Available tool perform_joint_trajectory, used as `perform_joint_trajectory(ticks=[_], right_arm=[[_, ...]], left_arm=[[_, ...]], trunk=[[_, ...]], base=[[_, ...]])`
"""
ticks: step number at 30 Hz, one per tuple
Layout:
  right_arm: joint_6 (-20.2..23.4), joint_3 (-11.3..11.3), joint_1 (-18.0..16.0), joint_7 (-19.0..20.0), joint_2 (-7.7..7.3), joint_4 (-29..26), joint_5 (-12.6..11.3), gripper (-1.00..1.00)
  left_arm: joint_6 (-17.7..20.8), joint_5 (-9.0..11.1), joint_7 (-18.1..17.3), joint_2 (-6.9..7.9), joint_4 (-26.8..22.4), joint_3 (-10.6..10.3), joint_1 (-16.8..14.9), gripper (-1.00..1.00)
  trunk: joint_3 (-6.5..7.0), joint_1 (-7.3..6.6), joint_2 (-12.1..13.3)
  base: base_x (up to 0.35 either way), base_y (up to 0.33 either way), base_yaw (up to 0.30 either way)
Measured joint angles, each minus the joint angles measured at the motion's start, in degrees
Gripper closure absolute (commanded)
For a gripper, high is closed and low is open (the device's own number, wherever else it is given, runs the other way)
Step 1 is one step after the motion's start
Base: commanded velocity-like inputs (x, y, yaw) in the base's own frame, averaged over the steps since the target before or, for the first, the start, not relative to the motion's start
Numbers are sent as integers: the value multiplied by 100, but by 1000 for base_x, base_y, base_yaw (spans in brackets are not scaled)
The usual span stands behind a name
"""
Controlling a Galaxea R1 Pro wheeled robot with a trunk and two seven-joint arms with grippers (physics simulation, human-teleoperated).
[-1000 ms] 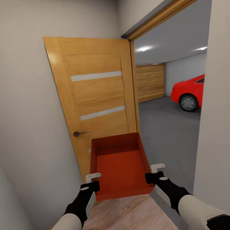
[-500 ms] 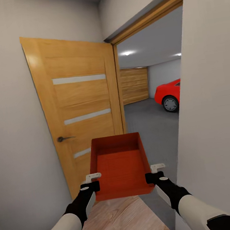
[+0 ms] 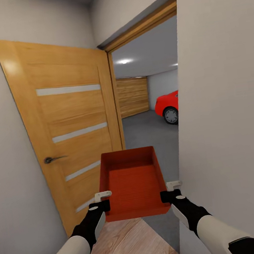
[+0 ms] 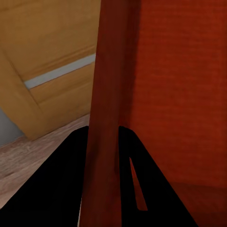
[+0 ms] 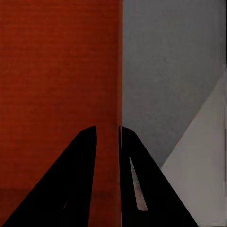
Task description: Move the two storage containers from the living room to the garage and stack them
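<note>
Now you carry storage container (image 3: pixel 132 180) level: left gripper (image 3: pixel 103 200) clamps left wall, right gripper (image 3: pixel 169 191) clamps right wall; garage (image 3: pixel 147 100) doorway ahead-right.

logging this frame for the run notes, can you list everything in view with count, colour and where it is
storage container: one, red-orange, lidless, held out in front of the robot between both hands, above the doorway threshold
door: one, honey wood with pale strips and a dark handle, swung open at the left of the doorway
door frame: one, wood, around the opening ahead
walls: white-grey, close on both sides
wood-plank floor: light, under the arms
garage floor: dark grey, beyond the doorway
garage door: one, wood slats, far wall
car: one, red, partly seen at the right inside the garage
ceiling lights: two, round, lit
left hand: one, black, shut on the container's left wall
right hand: one, black, shut on its right wall
</note>
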Motion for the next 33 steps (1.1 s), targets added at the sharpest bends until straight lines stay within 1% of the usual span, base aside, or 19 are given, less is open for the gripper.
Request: perform_joint_trajectory(ticks=[5,24,33], right_arm=[[-1,-10,0,14,-2,1,5,100],[-1,-8,0,12,-3,2,4,100],[2,7,0,-13,4,-2,-5,100]], left_arm=[[9,-1,1,-1,-10,-4,1,100],[9,4,5,-1,-8,-10,1,100],[2,-7,-3,1,-2,8,0,100]], trunk=[[-1,-1,-1],[-1,-2,0],[-1,0,0]], base=[[74,60,-25],[221,210,-2],[21,19,-236]])
